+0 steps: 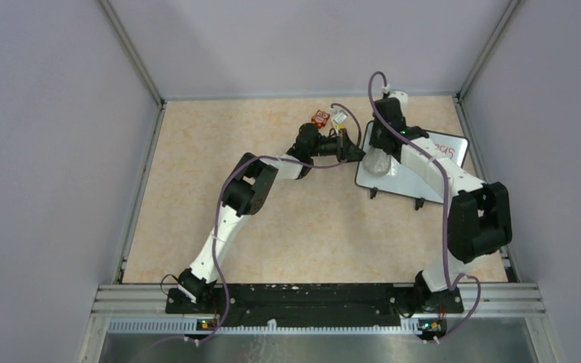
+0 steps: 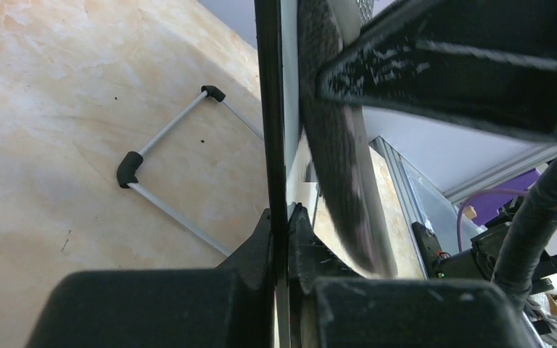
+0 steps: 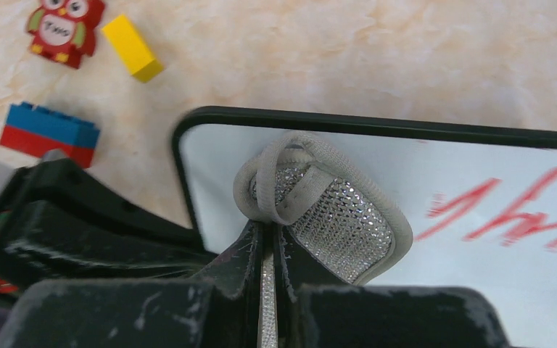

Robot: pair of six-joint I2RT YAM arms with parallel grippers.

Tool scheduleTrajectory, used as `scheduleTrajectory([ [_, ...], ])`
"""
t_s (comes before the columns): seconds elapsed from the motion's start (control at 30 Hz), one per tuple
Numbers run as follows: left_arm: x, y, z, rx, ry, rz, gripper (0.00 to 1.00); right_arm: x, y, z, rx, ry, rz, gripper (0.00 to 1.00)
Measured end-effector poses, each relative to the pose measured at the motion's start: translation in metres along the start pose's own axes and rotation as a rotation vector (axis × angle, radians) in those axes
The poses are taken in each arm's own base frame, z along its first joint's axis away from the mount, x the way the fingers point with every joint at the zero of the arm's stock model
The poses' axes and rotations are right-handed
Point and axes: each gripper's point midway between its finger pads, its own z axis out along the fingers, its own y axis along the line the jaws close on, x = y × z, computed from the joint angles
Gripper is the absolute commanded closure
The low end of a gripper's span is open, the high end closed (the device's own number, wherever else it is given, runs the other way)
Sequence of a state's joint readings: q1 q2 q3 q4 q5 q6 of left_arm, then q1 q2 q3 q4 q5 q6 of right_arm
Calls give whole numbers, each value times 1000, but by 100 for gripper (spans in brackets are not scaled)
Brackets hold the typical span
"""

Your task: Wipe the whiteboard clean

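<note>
Found the whiteboard at the far right of the table, raised on a thin wire stand with black feet. Clamped its left edge with the left gripper: in the left wrist view, saw both fingers pressed tight against the thin black frame, one on each side. Held a grey mesh cloth in the right gripper, jaws pinched hard on a fold of it, the wad lying against the glossy white face close to a rounded corner at the board's left end. Noted red handwriting on the right part of the face, apart from the cloth, with bare white between them. From above, saw the right arm lying across the board's middle and hiding much of it, only the tail of the red writing showing past it near the far right corner. Spotted three toys on the table beyond the board's left end: a red owl figure, a yellow block and a blue and red brick, none touching the board
</note>
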State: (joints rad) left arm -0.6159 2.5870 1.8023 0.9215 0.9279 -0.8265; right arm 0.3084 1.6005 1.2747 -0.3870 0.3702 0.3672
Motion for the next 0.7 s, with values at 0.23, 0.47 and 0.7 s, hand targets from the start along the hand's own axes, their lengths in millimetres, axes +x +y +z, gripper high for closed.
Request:
scheduleTrajectory([
  [0.23, 1, 1, 0, -3, 1, 2, 100, 3, 36, 4, -43, 21, -49, 100],
  [0.47, -1, 1, 0, -7, -5, 4, 100, 4, 16, 3, -81, 13, 29, 100],
  [0.7, -2, 0, 0, -3, -8, 10, 100, 17, -51, -4, 18, 11, 105, 100],
])
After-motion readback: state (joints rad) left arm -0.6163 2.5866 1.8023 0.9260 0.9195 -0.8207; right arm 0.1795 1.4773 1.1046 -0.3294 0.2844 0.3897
